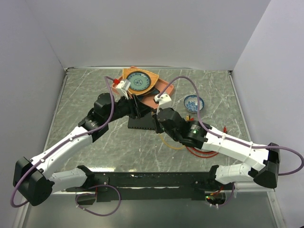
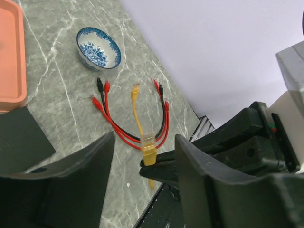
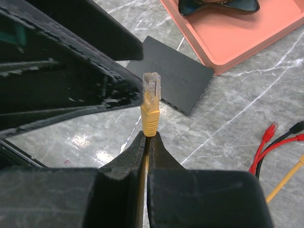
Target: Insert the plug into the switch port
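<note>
Seen from above, both arms reach to the middle of the counter (image 1: pixel 80 95) and meet over the switch (image 1: pixel 141 125). The switch is a flat black box lying just in front of the orange tray (image 1: pixel 164 92). The left tool (image 1: pixel 137 107) and the right tool (image 1: pixel 158 116) sit nose to nose there, too close together for this view to show the plug or any single switch port. A blue bowl (image 1: pixel 194 103) stands off to the right, apart from the work.

In the left wrist view the plug (image 2: pixel 149 153), a yellow boot with a clear tip, stands between the left tool's two fingers (image 2: pixel 90 185). A gap shows on each side, so this tool is open around the plug and has hold of nothing. The black tips of the right tool pinch the boot from the right. The left tool looks placed to take the plug over, probably because a fresh grip would aim it better at the socket. Beyond, a yellow cable (image 2: pixel 137 111) and red and black leads (image 2: pixel 111 121) lie loose on the counter near the bowl.

In the right wrist view the right tool is clamped tight on the lower boot. The clear tip points up and is left bare, the end that must go into the port. The switch lies beyond the plug, well apart from it, beside the tray's corner. Its sockets are too dark to make out. One finger of the left tool sits just beside the plug, and I cannot tell whether it touches.
</note>
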Tool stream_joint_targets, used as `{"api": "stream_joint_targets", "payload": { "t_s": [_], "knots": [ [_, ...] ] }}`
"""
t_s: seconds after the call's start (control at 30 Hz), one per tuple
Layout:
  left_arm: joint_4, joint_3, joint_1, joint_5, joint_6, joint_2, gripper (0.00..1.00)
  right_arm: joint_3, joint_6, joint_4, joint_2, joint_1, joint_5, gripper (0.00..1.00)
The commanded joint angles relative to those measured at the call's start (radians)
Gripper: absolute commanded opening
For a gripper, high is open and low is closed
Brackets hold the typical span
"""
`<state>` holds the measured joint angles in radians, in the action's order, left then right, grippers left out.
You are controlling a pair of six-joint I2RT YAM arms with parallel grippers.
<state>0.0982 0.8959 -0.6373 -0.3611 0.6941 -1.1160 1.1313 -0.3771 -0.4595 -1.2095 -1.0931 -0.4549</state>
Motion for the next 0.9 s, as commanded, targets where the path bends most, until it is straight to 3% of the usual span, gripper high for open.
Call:
{"api": "stream_joint_targets", "payload": {
  "t_s": [0.0,0.37,0.47,0.5,0.63,0.73,0.77,0.87],
  "knots": [
    [0.015,0.046,-0.013,-0.012,-0.008,-0.011,0.54,0.068,-0.014,0.004,-0.018,-0.013,-0.047,0.00],
    [0.008,0.071,-0.035,-0.018,-0.018,-0.057,0.27,0.081,-0.025,0.015,-0.035,-0.021,-0.044,0.00],
    [0.018,0.069,-0.035,-0.027,-0.013,-0.065,0.12,0.082,-0.026,0.016,-0.036,-0.024,-0.042,0.00],
    [0.020,0.066,-0.035,-0.022,-0.011,-0.064,0.01,0.081,-0.026,0.018,-0.038,-0.022,-0.039,0.00],
    [0.005,0.051,-0.035,0.034,-0.015,-0.022,0.01,0.073,-0.026,0.013,-0.032,-0.024,-0.030,0.00],
    [-0.020,0.032,-0.035,0.111,-0.024,0.021,0.01,0.056,-0.020,0.019,-0.009,-0.021,-0.025,0.12],
    [-0.029,0.029,-0.035,0.138,-0.025,0.031,0.01,0.035,-0.019,0.040,0.016,-0.021,-0.019,0.22],
    [-0.070,0.018,-0.033,0.230,-0.041,0.074,0.01,-0.011,-0.002,0.091,0.068,-0.010,0.019,0.40]
  ]
}}
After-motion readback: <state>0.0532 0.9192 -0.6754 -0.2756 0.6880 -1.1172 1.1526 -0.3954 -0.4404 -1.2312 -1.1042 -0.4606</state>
